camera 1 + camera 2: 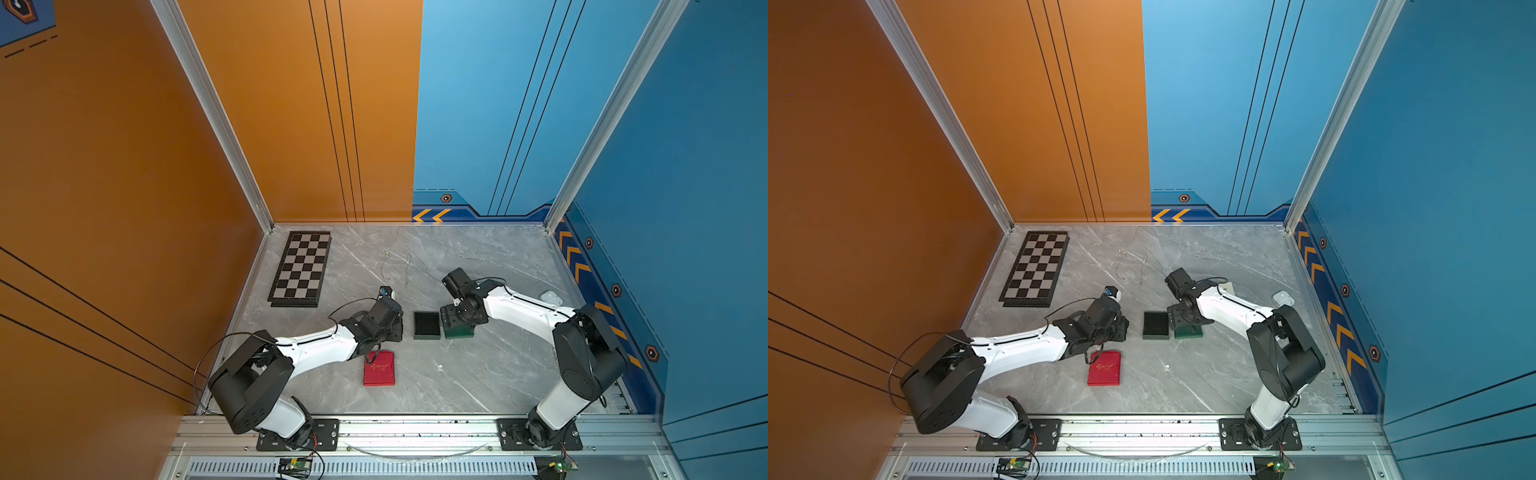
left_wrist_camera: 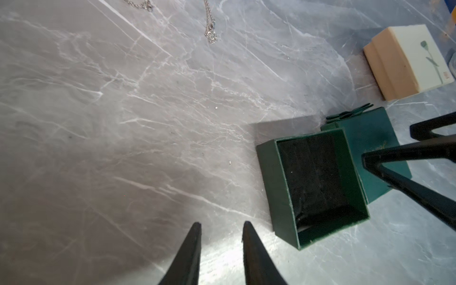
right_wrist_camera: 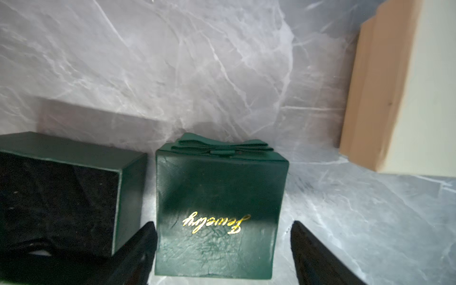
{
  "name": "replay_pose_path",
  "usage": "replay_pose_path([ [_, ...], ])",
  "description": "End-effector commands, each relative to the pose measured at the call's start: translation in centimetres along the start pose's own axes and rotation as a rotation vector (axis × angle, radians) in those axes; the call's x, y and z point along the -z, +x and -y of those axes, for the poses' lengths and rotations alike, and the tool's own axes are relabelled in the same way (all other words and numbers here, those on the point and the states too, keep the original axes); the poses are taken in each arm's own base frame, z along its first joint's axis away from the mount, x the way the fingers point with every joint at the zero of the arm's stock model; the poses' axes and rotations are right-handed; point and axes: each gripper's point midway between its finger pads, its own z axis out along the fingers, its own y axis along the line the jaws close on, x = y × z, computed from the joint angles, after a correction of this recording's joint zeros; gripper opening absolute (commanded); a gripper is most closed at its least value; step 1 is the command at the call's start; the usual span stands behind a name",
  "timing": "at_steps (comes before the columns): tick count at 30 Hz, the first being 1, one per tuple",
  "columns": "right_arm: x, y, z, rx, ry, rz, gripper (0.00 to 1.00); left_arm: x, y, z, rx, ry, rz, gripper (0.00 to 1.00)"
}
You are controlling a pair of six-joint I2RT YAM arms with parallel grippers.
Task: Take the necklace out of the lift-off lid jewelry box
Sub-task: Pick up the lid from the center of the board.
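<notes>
Square creased green lid (image 3: 217, 197), right tool (image 3: 223, 222) spread astride it, left tool (image 2: 221, 223) slightly parted, black-lined box (image 2: 313, 182), thin chain necklace (image 2: 210, 34)

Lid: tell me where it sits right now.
In both top views the lid lies on the table, just right of the open box, between the right gripper's open jaws.

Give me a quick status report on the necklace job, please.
Left gripper open, empty. Right gripper open astride the lid, beside the open box. Necklace out, on the table. Nothing blocking.
</notes>
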Motion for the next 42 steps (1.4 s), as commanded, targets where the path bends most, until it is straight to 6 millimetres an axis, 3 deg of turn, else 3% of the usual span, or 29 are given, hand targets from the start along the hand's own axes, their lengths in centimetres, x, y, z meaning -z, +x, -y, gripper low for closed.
replay_pose_path([
  [1, -0.5, 0.4, 0.7, 0.008, 0.035, -0.030, 0.86, -0.6, 0.3, 2.0, -0.029, 0.053, -0.041, 0.30],
  [12, -1.5, 0.5, 0.5, 0.005, 0.005, -0.049, 0.86, -1.7, 2.5, 4.4, -0.070, 0.081, -0.099, 0.29],
  [20, -0.5, 0.1, -0.1, -0.007, -0.031, -0.018, 0.88, -1.6, 3.2, 4.9, -0.082, 0.087, -0.107, 0.28],
  [42, -0.2, -0.1, -1.3, 0.001, -0.070, -0.008, 0.89, 1.3, 1.1, 1.7, -0.083, -0.003, -0.031, 0.30],
])
